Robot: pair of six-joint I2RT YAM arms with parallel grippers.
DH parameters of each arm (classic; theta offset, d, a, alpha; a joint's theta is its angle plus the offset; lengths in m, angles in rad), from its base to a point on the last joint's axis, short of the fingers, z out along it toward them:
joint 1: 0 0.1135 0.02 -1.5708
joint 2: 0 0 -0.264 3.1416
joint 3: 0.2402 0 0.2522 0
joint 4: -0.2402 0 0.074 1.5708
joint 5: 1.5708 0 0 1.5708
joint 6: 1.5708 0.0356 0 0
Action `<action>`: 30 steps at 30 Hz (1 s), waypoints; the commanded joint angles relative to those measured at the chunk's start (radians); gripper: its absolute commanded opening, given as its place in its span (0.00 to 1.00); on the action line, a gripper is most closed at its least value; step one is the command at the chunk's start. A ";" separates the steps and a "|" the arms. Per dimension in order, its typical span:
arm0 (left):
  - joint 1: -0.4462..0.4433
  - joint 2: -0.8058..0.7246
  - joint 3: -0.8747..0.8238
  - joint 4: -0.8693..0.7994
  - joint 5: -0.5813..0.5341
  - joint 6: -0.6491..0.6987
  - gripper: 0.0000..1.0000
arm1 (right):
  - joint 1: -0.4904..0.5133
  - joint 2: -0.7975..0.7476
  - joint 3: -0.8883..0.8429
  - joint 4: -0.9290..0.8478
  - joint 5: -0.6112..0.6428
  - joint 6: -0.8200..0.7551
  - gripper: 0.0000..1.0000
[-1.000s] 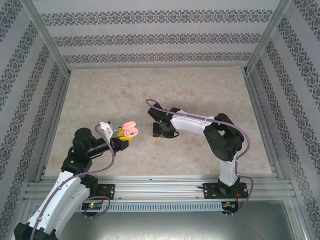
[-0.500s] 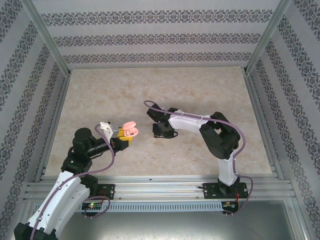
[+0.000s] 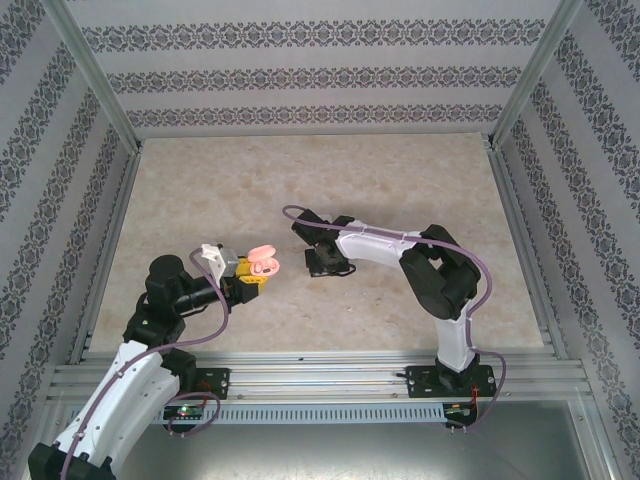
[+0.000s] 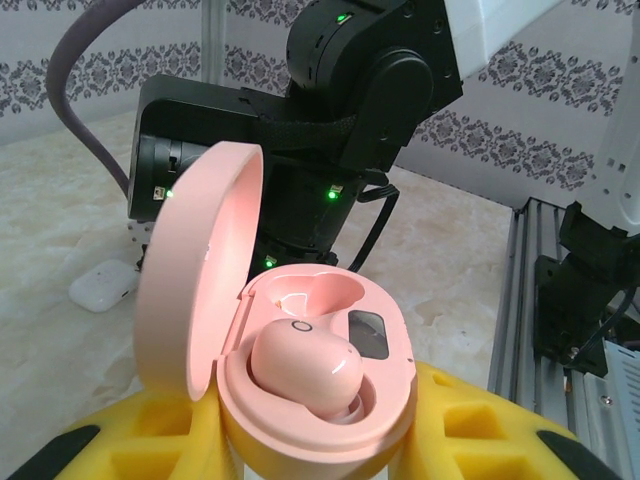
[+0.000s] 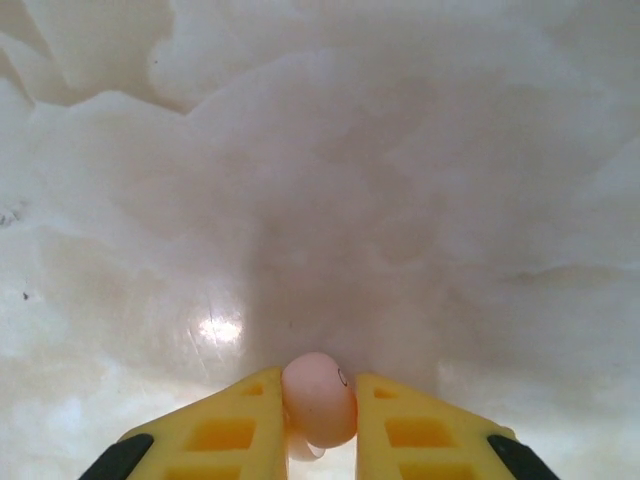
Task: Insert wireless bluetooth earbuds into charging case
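My left gripper is shut on the pink charging case and holds it above the table with its lid swung open. In the left wrist view, one pink earbud sits in the near well of the case, and the far well is bare. My right gripper is down at the table just right of the case. In the right wrist view its yellow fingers are shut on a second pink earbud that rests against the marble surface.
A small white case lies on the table beyond the pink case, beside the right arm's black wrist. Patterned walls and metal rails enclose the marble tabletop.
The right gripper's jaws have closed onto the earbud on the table, and the arm has edged slightly left. The left arm and the case have stayed put.
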 commanded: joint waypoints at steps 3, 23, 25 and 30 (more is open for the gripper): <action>0.011 0.008 0.002 0.082 0.054 -0.037 0.09 | 0.025 -0.120 -0.001 -0.066 0.095 -0.056 0.17; -0.114 0.184 0.109 0.175 -0.025 -0.042 0.05 | 0.170 -0.630 -0.092 -0.090 0.198 -0.026 0.16; -0.131 0.199 0.122 0.179 -0.036 -0.040 0.05 | 0.191 -0.657 -0.085 -0.080 0.203 -0.032 0.16; -0.158 0.224 0.138 0.196 -0.058 -0.045 0.04 | 0.245 -0.686 -0.053 -0.056 0.208 -0.052 0.16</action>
